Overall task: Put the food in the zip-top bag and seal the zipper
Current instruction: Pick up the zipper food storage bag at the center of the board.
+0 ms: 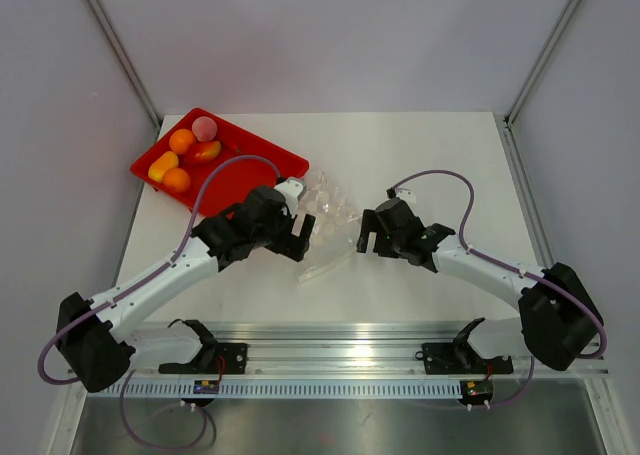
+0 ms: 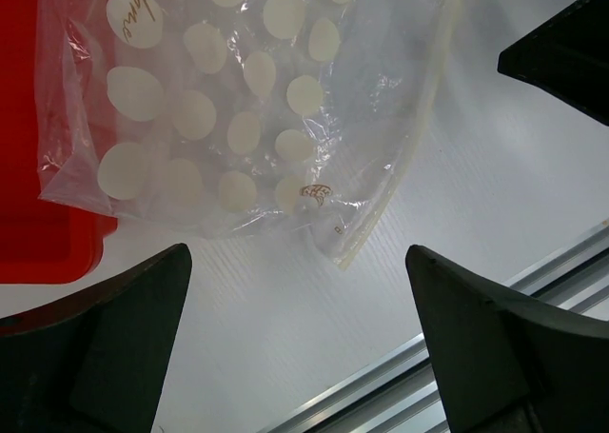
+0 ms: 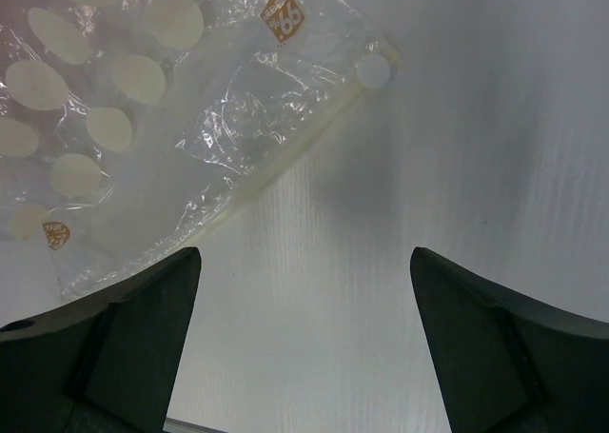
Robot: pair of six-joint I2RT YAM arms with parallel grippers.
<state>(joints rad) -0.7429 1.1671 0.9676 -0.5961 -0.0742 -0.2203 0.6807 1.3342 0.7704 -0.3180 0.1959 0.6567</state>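
Observation:
The food (image 1: 182, 153), several small toy fruits in orange, pink and yellow-orange, lies in a red tray (image 1: 270, 156) at the back left. The zip-top bag (image 1: 326, 213) is clear, crinkly and printed with pale ovals, and it lies flat mid-table between the arms. Its zipper (image 1: 326, 268) strip runs along the near edge. My left gripper (image 1: 296, 241) hovers open just left of the bag, nothing between its fingers. My right gripper (image 1: 368, 237) stands open just right of it, also holding nothing. From the wrists I see the bag (image 2: 238, 119) (image 3: 181, 119) and the zipper (image 2: 400, 176) (image 3: 285, 157) beyond the left gripper (image 2: 300, 357) and the right gripper (image 3: 304, 347).
The red tray (image 2: 29, 119) touches the bag's left side. A metal rail (image 1: 330, 347) runs along the table's near edge. Grey walls enclose the back and both sides. The right gripper's black finger (image 2: 571, 52) shows in the left wrist view.

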